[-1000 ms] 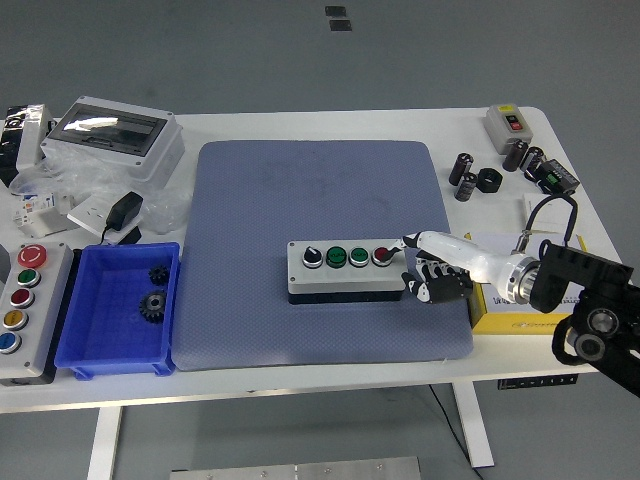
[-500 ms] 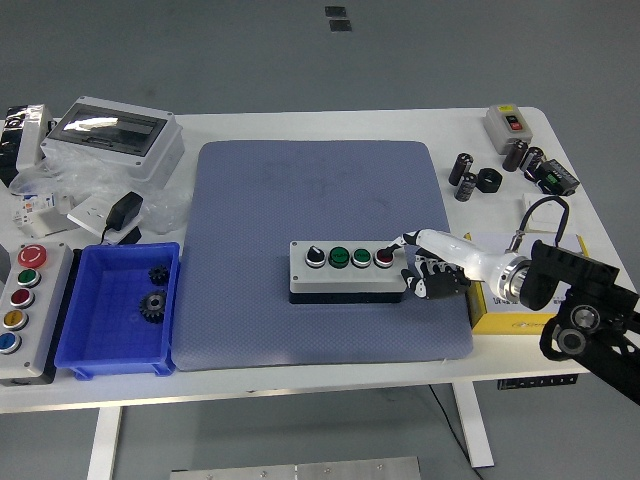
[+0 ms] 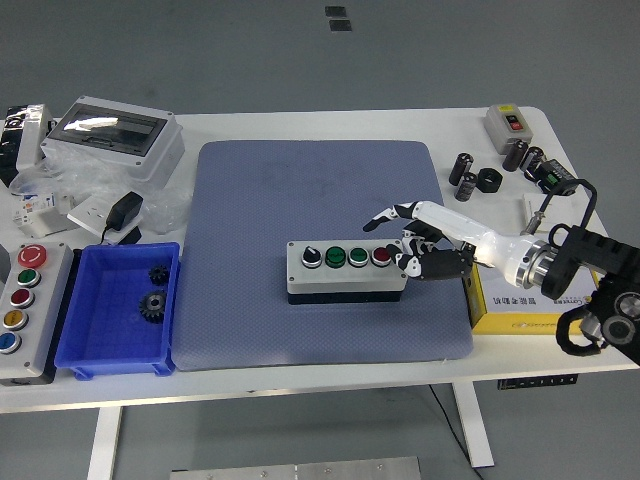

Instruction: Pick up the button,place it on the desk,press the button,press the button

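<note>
A grey button box point(image 3: 345, 268) with a black selector, two green buttons and a red button point(image 3: 381, 256) lies flat on the blue mat point(image 3: 320, 200). My right hand point(image 3: 402, 243) hovers at the box's right end. Its white index finger point(image 3: 385, 217) points left, raised just behind the red button and not touching it. The other fingers point(image 3: 428, 265) are curled beside the box's right edge and hold nothing. The left arm does not appear in the head view.
A blue bin point(image 3: 115, 310) with two gears sits left of the mat, with a second button box point(image 3: 25, 300) beside it. A yellow box point(image 3: 515, 300) lies under my right forearm. Black cylinders point(image 3: 470, 178) and a small switch box point(image 3: 508, 122) stand at the back right.
My right index finger, which rested at the red button, has lifted off and swung up and back. The forearm has shifted right. The button box stays in place.
</note>
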{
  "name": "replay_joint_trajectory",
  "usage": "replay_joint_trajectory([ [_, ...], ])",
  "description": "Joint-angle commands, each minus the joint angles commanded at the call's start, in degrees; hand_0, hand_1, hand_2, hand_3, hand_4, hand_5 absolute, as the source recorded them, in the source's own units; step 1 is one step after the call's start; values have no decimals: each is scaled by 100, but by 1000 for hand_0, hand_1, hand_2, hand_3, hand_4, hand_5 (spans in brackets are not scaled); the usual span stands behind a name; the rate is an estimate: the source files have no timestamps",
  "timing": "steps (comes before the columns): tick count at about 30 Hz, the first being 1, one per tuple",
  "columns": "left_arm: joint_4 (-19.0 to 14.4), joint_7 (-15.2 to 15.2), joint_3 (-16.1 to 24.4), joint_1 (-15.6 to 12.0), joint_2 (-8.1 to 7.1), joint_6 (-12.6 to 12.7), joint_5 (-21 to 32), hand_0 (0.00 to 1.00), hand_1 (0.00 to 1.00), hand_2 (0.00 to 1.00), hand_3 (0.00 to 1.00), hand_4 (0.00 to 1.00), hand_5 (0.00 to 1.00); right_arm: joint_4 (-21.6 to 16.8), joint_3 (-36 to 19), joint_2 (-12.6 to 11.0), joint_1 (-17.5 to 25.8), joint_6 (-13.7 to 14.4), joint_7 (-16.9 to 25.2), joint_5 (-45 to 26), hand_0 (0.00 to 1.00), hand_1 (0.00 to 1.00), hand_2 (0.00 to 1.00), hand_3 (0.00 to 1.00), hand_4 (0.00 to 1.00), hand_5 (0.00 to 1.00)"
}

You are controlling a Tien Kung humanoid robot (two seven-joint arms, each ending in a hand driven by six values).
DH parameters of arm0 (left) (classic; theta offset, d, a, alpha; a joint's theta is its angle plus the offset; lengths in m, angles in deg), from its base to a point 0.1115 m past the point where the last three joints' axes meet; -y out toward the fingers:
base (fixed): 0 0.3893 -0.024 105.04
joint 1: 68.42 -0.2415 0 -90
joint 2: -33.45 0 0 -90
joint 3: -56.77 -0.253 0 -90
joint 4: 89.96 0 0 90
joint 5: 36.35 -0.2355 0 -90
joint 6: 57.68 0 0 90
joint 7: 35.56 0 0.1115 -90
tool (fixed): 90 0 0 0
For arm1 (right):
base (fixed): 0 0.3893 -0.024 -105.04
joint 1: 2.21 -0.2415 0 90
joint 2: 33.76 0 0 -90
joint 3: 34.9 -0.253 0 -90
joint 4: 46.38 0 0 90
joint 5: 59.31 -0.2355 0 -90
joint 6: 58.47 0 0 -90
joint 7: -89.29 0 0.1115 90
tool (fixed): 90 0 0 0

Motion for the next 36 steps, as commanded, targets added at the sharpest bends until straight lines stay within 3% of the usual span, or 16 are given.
replay_joint_trajectory([
  [3, 0, 6, -5, -7, 10, 0, 7, 623, 618, 544, 590, 654, 166, 241, -327, 241, 233, 347, 256, -153, 2, 85, 172, 767, 336, 2],
  [12, 0, 38, 12, -63, 40, 7, 18, 623, 618, 543, 589, 653, 167, 1063, -1401, 1403, 977, 1557, 1266, -710, 2, 105, 177, 753, 346, 2],
  [13, 0, 45, 10, -62, 36, 8, 23, 623, 618, 543, 590, 654, 167, 1095, -1497, 1511, 1014, 1655, 1355, -798, 182, 374, 460, 753, 481, 84],
  [16, 0, 62, -13, -51, 27, 6, 39, 623, 618, 543, 590, 654, 167, 1188, -1741, 1793, 1085, 1833, 1584, -1127, 182, 374, 460, 753, 481, 84],
  [18, 0, 74, -31, -48, 27, 5, 55, 623, 618, 543, 590, 654, 167, 1232, -1841, 1866, 1100, 1831, 1657, -1339, 182, 374, 460, 753, 481, 84],
  [19, 0, 78, -40, -49, 29, 4, 63, 623, 618, 543, 589, 653, 168, 1250, -1885, 1888, 1102, 1791, 1669, -1436, 537, 633, 675, 747, 603, 202],
  [24, 0, 82, -30, -71, 39, 1, 46, 623, 618, 543, 589, 653, 168, 1274, -2137, 2052, 1105, 1346, 1656, -2169, 537, 633, 675, 747, 603, 202],
  [25, 0, 84, -27, -72, 34, 1, 44, 623, 618, 544, 589, 654, 168, 1254, -2154, 2079, 1099, 1282, 1658, -2323, 622, 678, 717, 713, 634, 254],
  [36, 0, 83, -32, -73, 15, 21, 110, 622, 618, 544, 589, 653, 169, 1323, -2210, 2135, 1177, 1161, 1675, -2788, 662, 687, 727, 706, 655, 307],
])
